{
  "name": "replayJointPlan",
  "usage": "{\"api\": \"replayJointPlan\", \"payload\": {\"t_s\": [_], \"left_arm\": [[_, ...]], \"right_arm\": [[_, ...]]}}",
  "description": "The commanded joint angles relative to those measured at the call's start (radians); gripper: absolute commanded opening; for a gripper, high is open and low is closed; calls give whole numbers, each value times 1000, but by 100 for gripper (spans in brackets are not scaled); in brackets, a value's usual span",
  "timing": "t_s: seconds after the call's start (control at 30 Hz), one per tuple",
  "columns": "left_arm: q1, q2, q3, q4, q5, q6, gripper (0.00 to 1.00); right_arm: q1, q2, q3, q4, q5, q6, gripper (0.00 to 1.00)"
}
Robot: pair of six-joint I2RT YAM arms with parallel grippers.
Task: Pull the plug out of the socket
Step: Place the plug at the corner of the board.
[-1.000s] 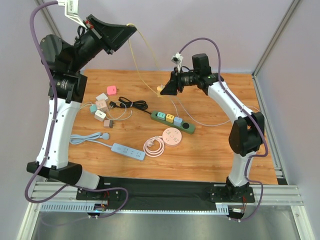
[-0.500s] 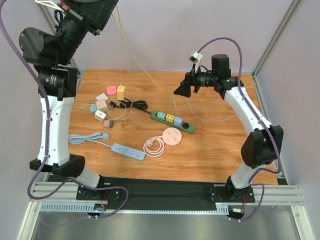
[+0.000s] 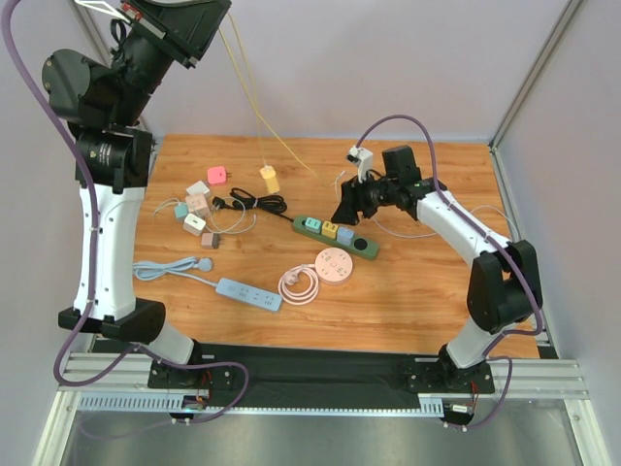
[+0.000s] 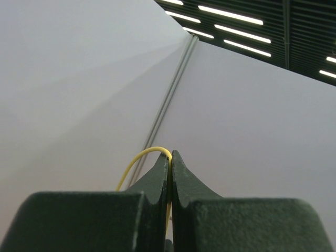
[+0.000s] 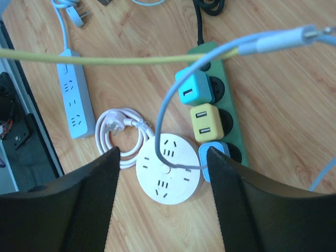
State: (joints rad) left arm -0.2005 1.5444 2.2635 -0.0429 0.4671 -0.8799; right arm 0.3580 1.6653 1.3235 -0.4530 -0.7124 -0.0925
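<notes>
green power strip (image 3: 370, 249) is found just below the opened right hand (image 5: 160, 157), lengthwise along its gap; yellow cable (image 4: 137, 160) is clenched by the left hand (image 4: 170, 164).

Left claw (image 4: 169, 161) tips cropped past the overhead view's 11 o'clock edge, yellow cable (image 4: 152, 149) vanishing between its pressed-together fingers (image 4: 155, 181), blue adapter (image 5: 203, 163) half hidden behind the right claw (image 5: 163, 152), pale blue cable (image 5: 273, 39) blurred at 1 o'clock.

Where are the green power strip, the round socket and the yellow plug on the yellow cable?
green power strip (image 3: 369, 249), top external view, its bare right end.
round socket (image 5: 157, 176), right wrist view, its top face.
yellow plug (image 3: 269, 179), top external view, its body.
</notes>
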Motion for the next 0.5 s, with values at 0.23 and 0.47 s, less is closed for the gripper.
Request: {"api": "replayJointPlan", "payload": {"t_s": [0.23,0.47], "left_arm": [[15,-70,-87,-101,-30,102,0],[50,-95,-229,-152,-31,197,0]], "right_arm": [[7,-21,50,167,-126,147,0],[-76,-134,-82,413,-130,295,0]]}}
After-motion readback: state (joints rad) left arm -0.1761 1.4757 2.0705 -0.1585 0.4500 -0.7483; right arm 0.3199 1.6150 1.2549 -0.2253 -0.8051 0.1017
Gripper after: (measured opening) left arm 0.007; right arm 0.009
